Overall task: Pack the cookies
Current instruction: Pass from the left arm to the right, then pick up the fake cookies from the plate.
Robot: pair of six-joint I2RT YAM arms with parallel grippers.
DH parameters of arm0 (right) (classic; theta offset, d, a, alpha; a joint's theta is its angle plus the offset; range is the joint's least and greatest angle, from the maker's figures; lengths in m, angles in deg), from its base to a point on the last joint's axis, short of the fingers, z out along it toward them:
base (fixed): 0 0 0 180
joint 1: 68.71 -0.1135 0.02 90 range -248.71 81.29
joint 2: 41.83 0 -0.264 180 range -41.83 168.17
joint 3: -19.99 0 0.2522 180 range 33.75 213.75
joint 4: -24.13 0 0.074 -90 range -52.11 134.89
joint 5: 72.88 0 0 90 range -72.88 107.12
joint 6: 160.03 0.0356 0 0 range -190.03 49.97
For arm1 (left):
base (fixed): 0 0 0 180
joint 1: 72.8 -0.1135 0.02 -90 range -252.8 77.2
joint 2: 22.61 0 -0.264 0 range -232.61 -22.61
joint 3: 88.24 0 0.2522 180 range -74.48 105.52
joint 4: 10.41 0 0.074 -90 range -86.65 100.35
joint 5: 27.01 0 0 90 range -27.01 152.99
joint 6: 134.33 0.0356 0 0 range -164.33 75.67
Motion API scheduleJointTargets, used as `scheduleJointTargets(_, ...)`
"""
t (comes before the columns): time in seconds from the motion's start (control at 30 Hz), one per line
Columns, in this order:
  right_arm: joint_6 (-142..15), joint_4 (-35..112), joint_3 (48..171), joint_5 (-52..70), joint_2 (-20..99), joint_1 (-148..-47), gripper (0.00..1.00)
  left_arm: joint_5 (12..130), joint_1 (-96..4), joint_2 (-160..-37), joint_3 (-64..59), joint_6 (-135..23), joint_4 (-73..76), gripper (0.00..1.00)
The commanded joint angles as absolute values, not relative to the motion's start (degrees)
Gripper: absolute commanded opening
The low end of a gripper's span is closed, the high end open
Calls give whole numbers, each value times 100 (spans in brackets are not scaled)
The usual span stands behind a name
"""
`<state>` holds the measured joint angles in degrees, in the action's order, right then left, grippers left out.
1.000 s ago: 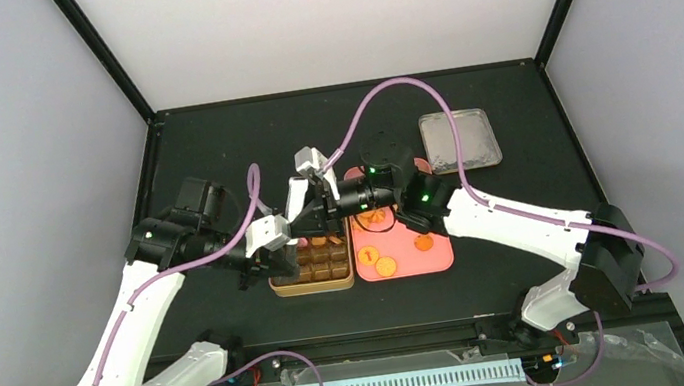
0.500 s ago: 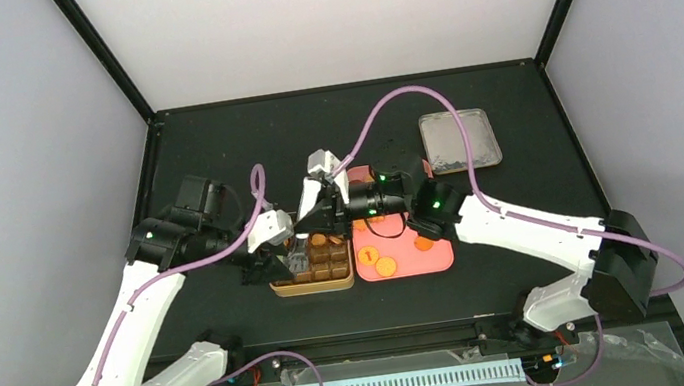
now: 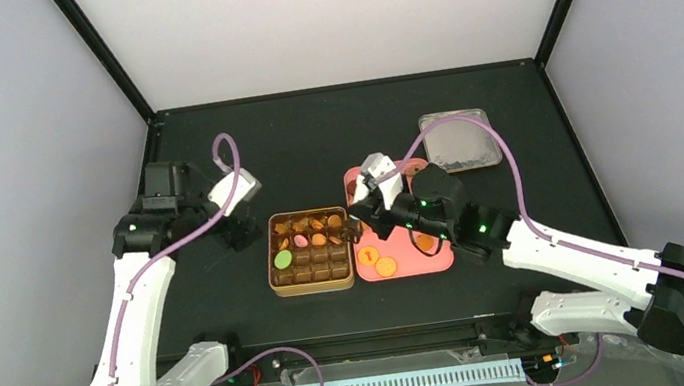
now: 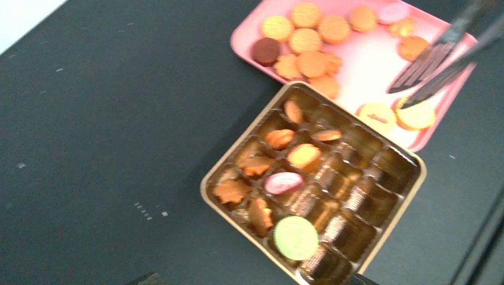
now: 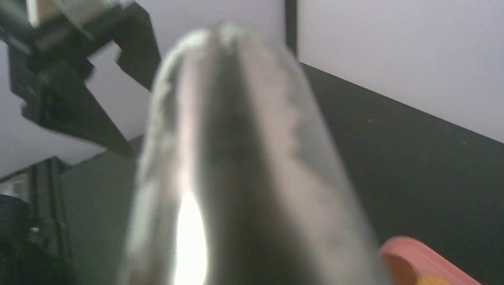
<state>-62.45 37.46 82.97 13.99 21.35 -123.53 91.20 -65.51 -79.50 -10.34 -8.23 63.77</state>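
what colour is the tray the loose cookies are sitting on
Pink. The tray shows best in the left wrist view.

The top view looks steeply down from above and behind the arm bases, taking in the whole desk (image 3: 311, 147). The left wrist view looks down from nearer, sharing the tin (image 4: 395, 169), pink tray (image 4: 374, 65) and cookies (image 4: 312, 62) with it. The right wrist view faces level, hard against blurred tongs (image 5: 238, 178), with the tray's corner lower right

Orange cookies (image 4: 312, 62), pink tray (image 4: 368, 56), gold tin (image 4: 380, 169), silver tongs (image 4: 423, 64).
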Motion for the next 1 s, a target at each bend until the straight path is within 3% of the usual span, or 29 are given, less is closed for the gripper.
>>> scheduleJointTargets(0.0,-6237,3700,7903,2404,1783,-12326,24,9002,-7132,-8179,-643,-1112,6033,86)
scheduleJointTargets(0.13,-6187,3455,7591,2885,1713,-12282,24,9009,-7437,-8259,-610,-1186,5881,99)
scheduleJointTargets(0.4,-6443,2717,7706,3595,2440,-12089,24,9074,-7641,-8301,-619,-1201,5920,99)
scheduleJointTargets(0.8,-6402,1606,8116,3598,3691,-11763,24,9186,-7722,-8272,-610,-1146,6013,99)
scheduleJointTargets(0.97,-6332,1365,8150,3532,3990,-11721,29,9202,-7738,-8304,-602,-1149,6011,99)
